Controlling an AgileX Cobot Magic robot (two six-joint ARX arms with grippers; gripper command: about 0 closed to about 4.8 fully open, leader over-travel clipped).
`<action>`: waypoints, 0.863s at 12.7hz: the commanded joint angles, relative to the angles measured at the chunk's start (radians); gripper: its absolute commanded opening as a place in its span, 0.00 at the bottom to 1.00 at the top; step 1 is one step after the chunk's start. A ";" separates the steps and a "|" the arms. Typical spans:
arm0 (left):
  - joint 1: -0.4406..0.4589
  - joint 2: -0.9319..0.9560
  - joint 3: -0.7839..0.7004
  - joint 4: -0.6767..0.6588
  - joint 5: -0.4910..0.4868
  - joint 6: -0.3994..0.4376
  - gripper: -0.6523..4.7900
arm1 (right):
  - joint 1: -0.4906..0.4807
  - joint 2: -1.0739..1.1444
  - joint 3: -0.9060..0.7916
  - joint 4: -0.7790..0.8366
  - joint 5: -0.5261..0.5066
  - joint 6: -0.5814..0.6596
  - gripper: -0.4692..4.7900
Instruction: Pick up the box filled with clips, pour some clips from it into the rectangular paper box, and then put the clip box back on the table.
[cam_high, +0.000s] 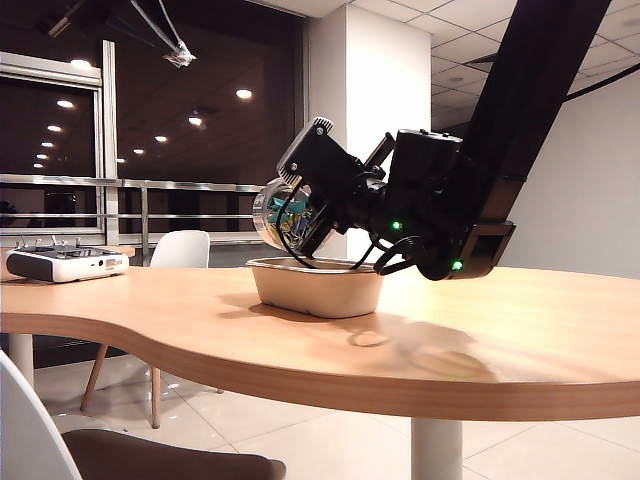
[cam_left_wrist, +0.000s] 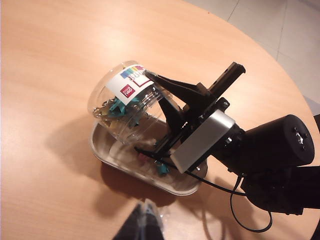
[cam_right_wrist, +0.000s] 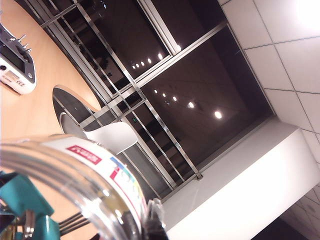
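Above the paper box (cam_left_wrist: 145, 167) on the desk (cam_high: 520, 330), my right pincer (cam_left_wrist: 152, 112) holds the clip jar (cam_left_wrist: 125, 100) tilted, its mouth turned down toward the box. Some clips (cam_left_wrist: 161, 171) lie inside the box, others sit inside the jar. My left pincer (cam_left_wrist: 145, 220) is closed on nothing, high above the desk.

The right gripper (cam_left_wrist: 159, 116) and tilted jar (cam_left_wrist: 125, 102) block access above the tray (cam_left_wrist: 150, 172).
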 joint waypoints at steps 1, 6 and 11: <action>0.000 -0.004 0.002 0.006 0.003 0.004 0.11 | 0.002 -0.027 0.005 0.032 -0.003 -0.062 0.09; 0.000 -0.004 0.002 0.007 0.004 0.004 0.11 | 0.002 -0.043 0.003 0.031 -0.023 -0.327 0.09; 0.000 -0.004 0.002 0.006 0.004 0.004 0.11 | 0.003 -0.048 -0.002 0.032 -0.027 -0.360 0.09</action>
